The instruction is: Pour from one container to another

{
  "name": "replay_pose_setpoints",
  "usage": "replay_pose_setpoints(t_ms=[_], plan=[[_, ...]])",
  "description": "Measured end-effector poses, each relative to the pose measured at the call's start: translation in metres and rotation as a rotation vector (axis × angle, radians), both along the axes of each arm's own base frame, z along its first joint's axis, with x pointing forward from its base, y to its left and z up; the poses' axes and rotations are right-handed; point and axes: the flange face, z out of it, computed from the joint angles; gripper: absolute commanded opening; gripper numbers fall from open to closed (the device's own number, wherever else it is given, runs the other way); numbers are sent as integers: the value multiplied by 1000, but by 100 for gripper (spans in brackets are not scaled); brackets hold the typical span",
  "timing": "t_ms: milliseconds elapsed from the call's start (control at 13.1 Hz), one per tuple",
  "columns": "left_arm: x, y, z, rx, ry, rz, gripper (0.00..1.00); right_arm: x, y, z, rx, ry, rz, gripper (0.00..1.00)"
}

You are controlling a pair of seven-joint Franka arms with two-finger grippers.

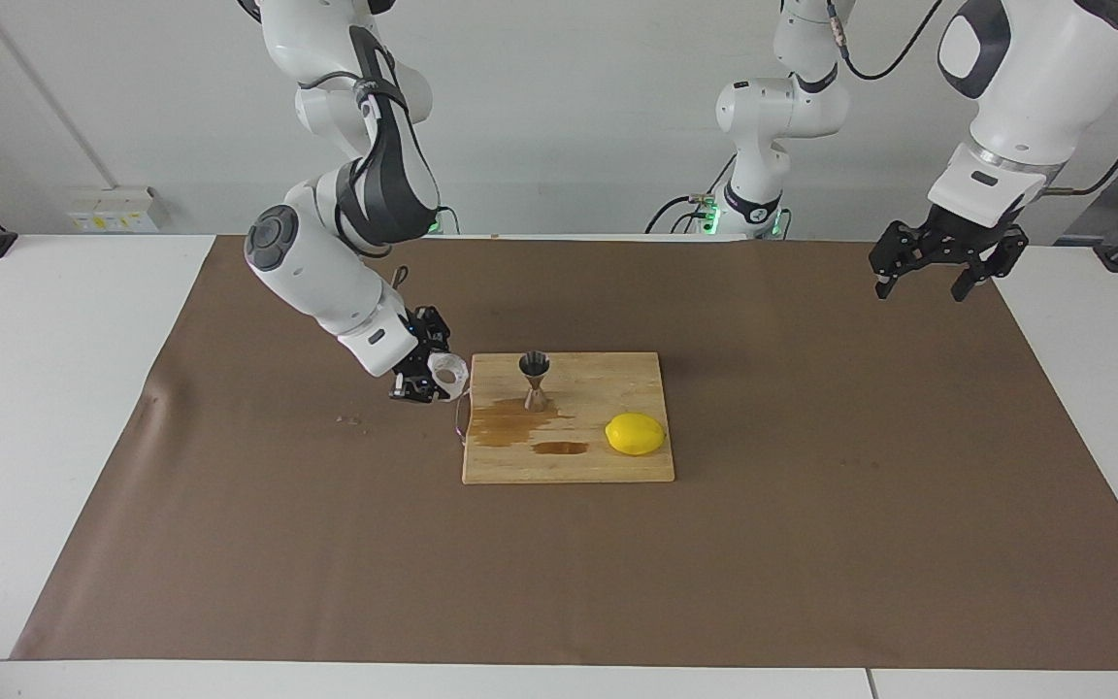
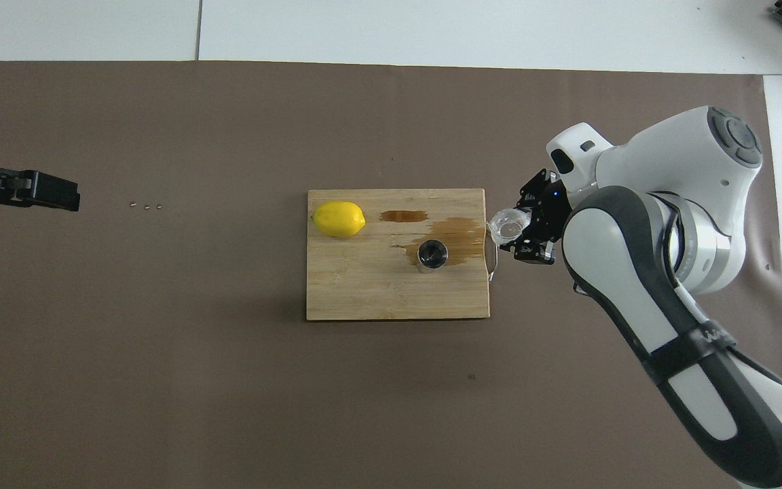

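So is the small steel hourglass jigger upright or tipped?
Upright: the steel hourglass jigger stands on its base on the wooden board, mouth facing up.

Both arms have glossy white shells with dark grey bands at the joints, and black cables run along them. The right gripper (image 1: 435, 377) and the left gripper (image 1: 937, 262) are black (a small blue light shows on the right one). Green lights glow at the two bases.
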Motion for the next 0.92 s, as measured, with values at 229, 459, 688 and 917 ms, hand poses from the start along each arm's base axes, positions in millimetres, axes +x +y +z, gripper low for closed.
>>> replay_pose_setpoints(t_ms=[229, 459, 688, 917], plan=[[-3, 0, 5, 0, -8, 0, 100, -5, 30, 9, -48, -5, -3, 41], [-5, 2, 4, -3, -3, -20, 100, -13, 52, 10, -143, -24, 27, 41], [-8, 2, 7, -5, -9, -25, 100, -25, 82, 11, -238, -49, 52, 41], [-11, 1, 10, -23, -11, -25, 100, -28, 92, 15, -250, -62, 67, 41]])
